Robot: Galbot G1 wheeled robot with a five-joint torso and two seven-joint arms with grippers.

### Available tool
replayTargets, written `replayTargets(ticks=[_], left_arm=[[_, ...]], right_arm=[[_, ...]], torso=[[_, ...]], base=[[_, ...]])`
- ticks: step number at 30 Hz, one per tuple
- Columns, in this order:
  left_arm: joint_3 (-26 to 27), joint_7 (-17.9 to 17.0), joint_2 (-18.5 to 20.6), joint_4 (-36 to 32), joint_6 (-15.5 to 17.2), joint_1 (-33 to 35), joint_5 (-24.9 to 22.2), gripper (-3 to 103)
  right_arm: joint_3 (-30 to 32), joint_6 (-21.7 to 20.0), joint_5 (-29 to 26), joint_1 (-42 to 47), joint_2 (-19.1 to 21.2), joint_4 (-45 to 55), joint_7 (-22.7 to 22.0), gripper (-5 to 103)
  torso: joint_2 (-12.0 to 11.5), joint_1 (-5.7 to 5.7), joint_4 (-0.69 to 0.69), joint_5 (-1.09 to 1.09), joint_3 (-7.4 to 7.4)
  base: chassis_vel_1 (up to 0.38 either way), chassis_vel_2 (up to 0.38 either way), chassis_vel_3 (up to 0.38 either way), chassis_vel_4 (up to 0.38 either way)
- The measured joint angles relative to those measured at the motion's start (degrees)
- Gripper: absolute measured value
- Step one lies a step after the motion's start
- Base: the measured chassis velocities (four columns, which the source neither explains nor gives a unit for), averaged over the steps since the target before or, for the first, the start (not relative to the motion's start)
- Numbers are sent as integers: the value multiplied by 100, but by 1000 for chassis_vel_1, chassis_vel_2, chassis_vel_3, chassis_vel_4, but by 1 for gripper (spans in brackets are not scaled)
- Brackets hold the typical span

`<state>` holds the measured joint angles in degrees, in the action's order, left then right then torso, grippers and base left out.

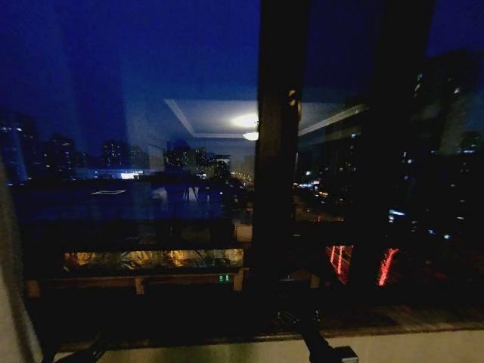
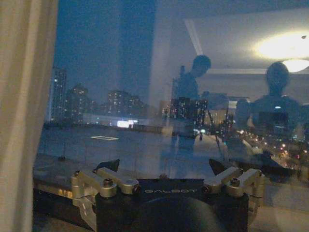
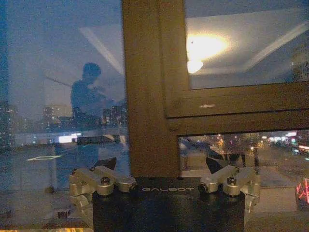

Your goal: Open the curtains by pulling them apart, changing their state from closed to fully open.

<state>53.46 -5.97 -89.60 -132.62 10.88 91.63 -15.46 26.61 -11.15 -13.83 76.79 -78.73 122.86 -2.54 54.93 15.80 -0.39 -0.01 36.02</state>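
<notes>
A cream-white pleated curtain (image 2: 24, 116) hangs along one side of the left wrist view, drawn off the glass. A pale sliver of the curtain (image 1: 10, 302) also runs down the far left edge of the head view. My left gripper (image 2: 164, 166) is open, facing the bare night window beside that panel, with nothing between its fingers. My right gripper (image 3: 161, 164) is open too, facing the brown window frame post (image 3: 149, 96) and holding nothing.
A dark vertical window frame (image 1: 280, 151) splits the glass right of centre. A pale sill (image 1: 227, 352) runs along the bottom. Part of my right arm (image 1: 325, 349) rises at the bottom edge. Ceiling lights and figures reflect in the glass.
</notes>
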Motion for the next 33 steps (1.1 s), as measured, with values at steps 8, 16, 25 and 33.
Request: replayTargets(ticks=[8,16,25,33], left_arm=[[-24,0,-29,-5,-10,-18,2,100],[-48,0,-63,-20,-10,-27,43,100],[-18,0,-55,-29,-7,-33,41,100],[-25,-1,-58,-24,-1,-61,41,100]], right_arm=[[102,0,-25,45,0,73,-4,100],[137,8,-37,41,0,70,-6,100],[138,9,-44,-32,0,19,-12,100],[131,8,-56,-51,0,16,-15,100]], torso=[[0,0,0,0,0],[0,0,1,1,0],[-1,0,1,3,0],[0,1,2,-1,0]], base=[[-205,-236,199,246],[-210,-267,212,272],[-225,-286,217,273],[-217,-264,205,269]])
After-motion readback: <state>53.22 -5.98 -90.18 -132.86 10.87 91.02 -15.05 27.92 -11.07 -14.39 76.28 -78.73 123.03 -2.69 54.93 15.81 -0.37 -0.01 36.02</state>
